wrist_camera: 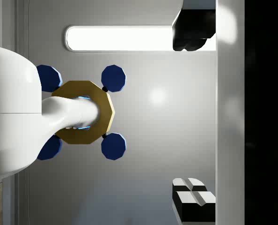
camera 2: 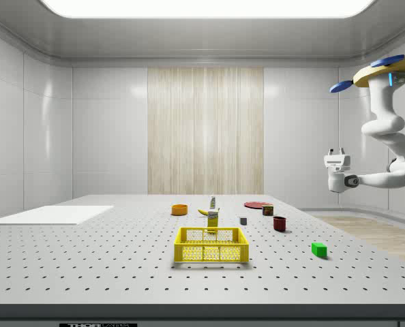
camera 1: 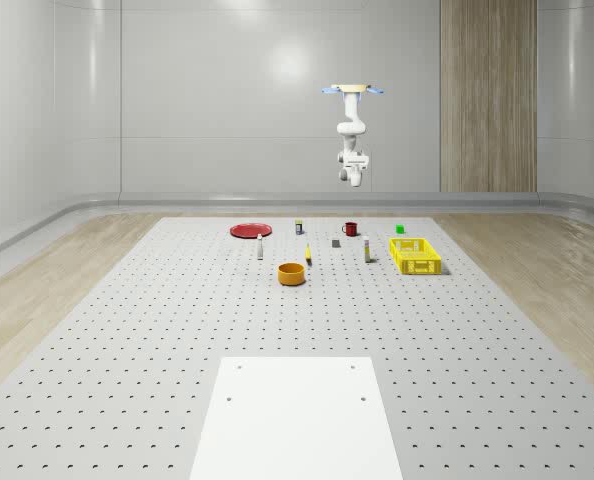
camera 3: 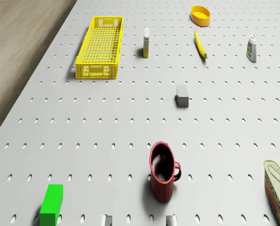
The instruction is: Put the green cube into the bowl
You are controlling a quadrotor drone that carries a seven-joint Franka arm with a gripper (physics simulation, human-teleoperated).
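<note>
Yellow crate (camera 1: 415, 255) sits right on the table (camera 1: 177, 330), red plate (camera 1: 249, 230) far left, red mug (camera 3: 163, 170) far back, banana (camera 3: 200, 44) and grey block (camera 3: 182, 95) mid-table, white sheet (camera 1: 297, 420) up front.

Walls (camera 1: 227, 100): pale grey glossy panels, curved at the base.
Wood panel (camera 2: 206, 129): vertical light-brown strip set in one wall.
Floor (camera 1: 37, 290): light wood planks around the tabletop.
Tabletop (camera 1: 157, 340): grey, dotted with rows of holes.
White sheet (camera 1: 297, 420): flat on the tabletop.
Ceiling light (camera 2: 202, 7): long, bright, overhead.
</note>
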